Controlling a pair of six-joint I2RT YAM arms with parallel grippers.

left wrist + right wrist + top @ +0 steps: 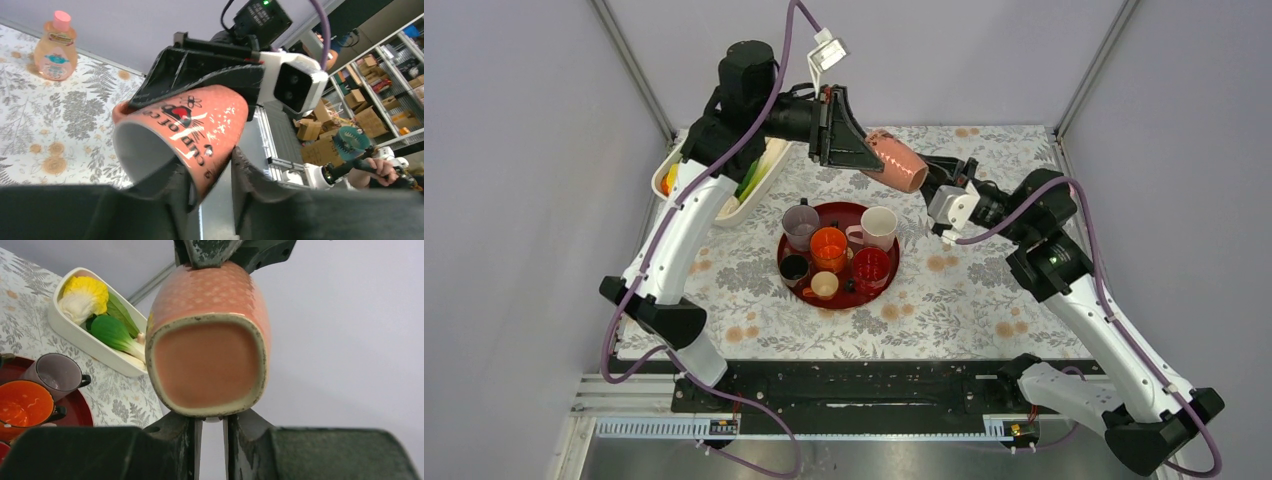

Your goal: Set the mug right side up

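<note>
The salmon-pink mug [896, 160] hangs in the air above the back of the table, lying on its side with its mouth to the left and its base to the right. My left gripper [864, 158] is closing on its rim: in the left wrist view one finger is inside the mug [200, 125] and one outside, around the gripper's middle [210, 170]. My right gripper [934, 188] is at the base end. In the right wrist view its fingers stand close together at the gripper's middle [210, 417], just under the mug's base [205, 365], pinching a small pale part. The handle is hidden.
A red round tray [839, 303] with several cups sits mid-table below the mug. A white dish of vegetables [724, 190] lies at the back left, also in the right wrist view [75, 327]. A pink-capped bottle [56, 47] stands on the floral cloth.
</note>
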